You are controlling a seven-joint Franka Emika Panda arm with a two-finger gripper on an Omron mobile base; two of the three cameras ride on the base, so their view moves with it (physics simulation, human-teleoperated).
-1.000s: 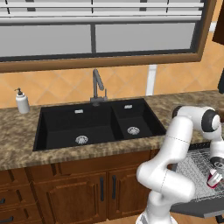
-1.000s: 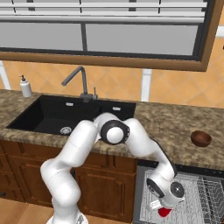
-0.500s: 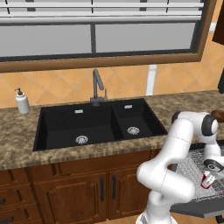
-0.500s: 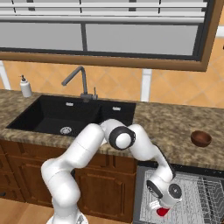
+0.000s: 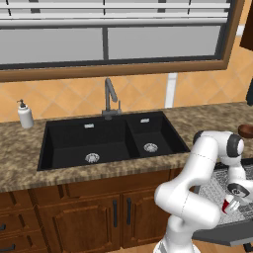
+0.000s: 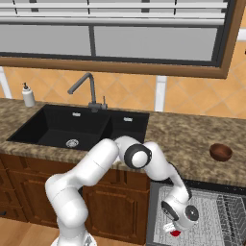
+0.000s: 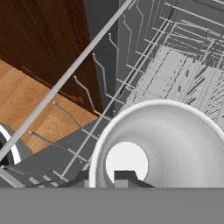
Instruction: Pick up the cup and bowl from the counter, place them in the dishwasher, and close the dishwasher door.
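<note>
The speckled granite tabletop (image 6: 192,139) runs under a wide window, a black double sink (image 5: 108,141) set into it (soap bottle (image 5: 24,114) at its far left). The brown bowl (image 6: 221,152) sits on it. Below, the hand (image 6: 174,230) is closed on the red cup (image 6: 176,233), low over the dishwasher (image 6: 211,216) rack beside brown cabinets (image 5: 84,217).
</note>
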